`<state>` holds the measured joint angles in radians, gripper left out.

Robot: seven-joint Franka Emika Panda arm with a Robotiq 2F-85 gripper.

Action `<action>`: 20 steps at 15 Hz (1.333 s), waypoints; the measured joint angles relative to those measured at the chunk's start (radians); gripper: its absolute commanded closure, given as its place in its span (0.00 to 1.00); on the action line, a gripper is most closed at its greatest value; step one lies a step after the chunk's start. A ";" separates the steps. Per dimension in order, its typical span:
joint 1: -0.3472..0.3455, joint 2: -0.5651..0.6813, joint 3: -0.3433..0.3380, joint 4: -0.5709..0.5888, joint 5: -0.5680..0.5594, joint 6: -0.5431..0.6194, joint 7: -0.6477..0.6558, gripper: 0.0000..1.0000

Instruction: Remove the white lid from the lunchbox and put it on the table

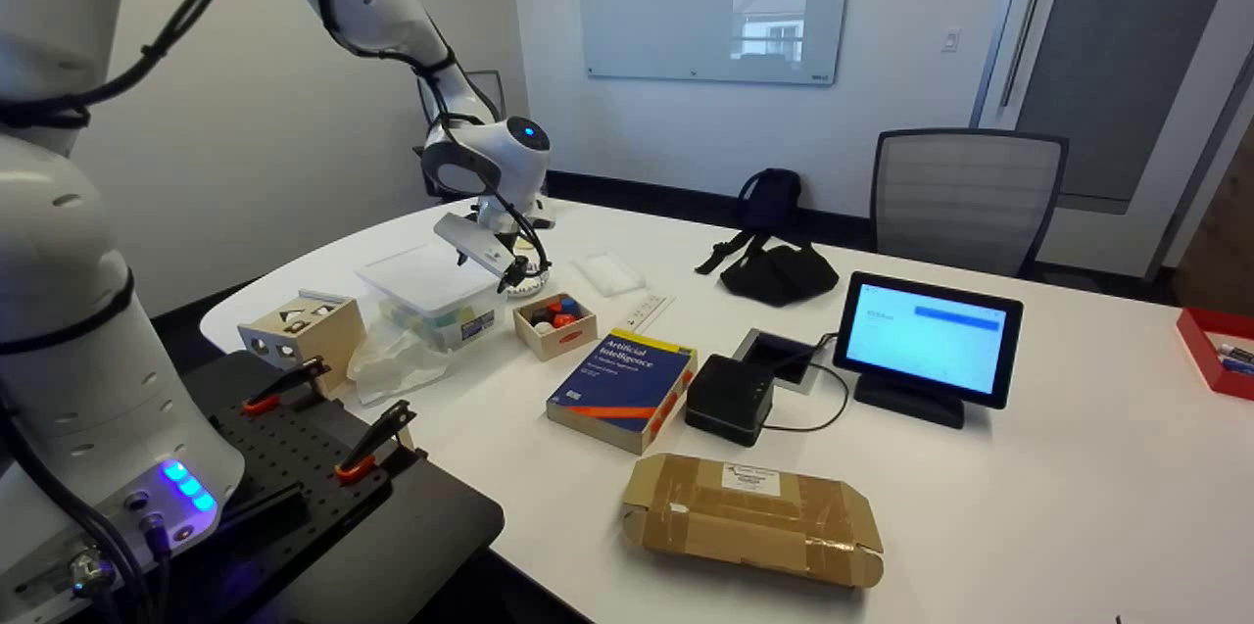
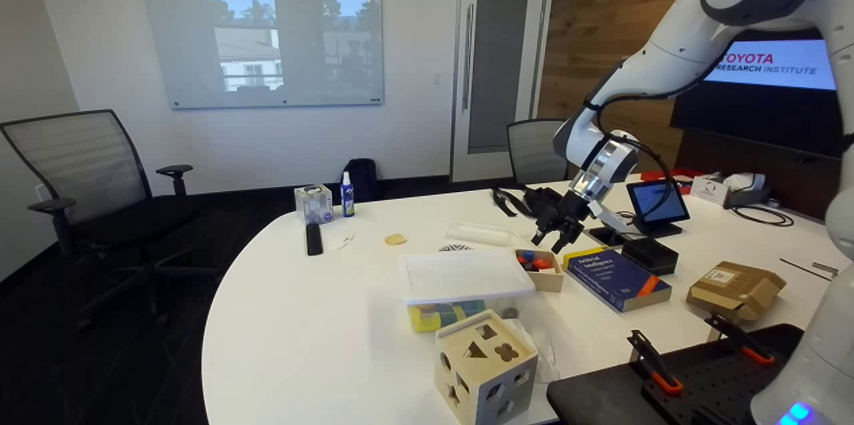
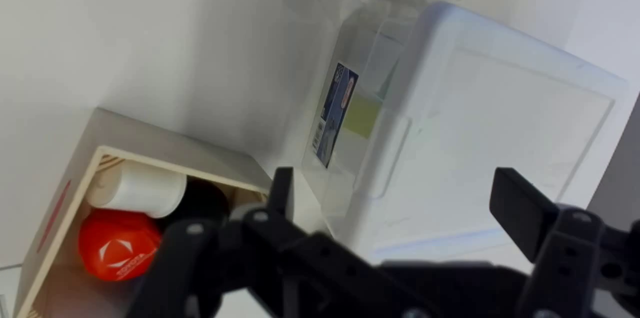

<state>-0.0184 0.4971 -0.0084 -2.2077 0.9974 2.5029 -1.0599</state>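
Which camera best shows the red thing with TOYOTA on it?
The wrist view: the red thing looks big there, with TOYOTA readable. Both exterior views show only a bit of red inside the low wooden box, with no readable writing.

The lid (image 2: pixel 467 275) on the lunchbox (image 2: pixel 460 309), the gripper (image 2: pixel 548 243) above the table (image 2: pixel 300 331) with jaws apart.
The shape cube (image 2: pixel 483 371) stands in front of the lunchbox, hiding one corner of it. The wooden box (image 2: pixel 548 281) sits between lunchbox and book (image 2: pixel 615 277). Near the table's far edge stand a patterned box (image 2: pixel 314 206) and a spray bottle (image 2: pixel 347 197).
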 measured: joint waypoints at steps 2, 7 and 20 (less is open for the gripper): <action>-0.017 0.055 0.031 0.041 -0.003 0.000 0.001 0.00; -0.026 0.138 0.087 0.100 -0.003 0.000 0.003 0.00; -0.027 0.193 0.126 0.143 -0.019 0.003 0.004 0.93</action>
<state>-0.0457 0.6900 0.1174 -2.0648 0.9780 2.5055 -1.0556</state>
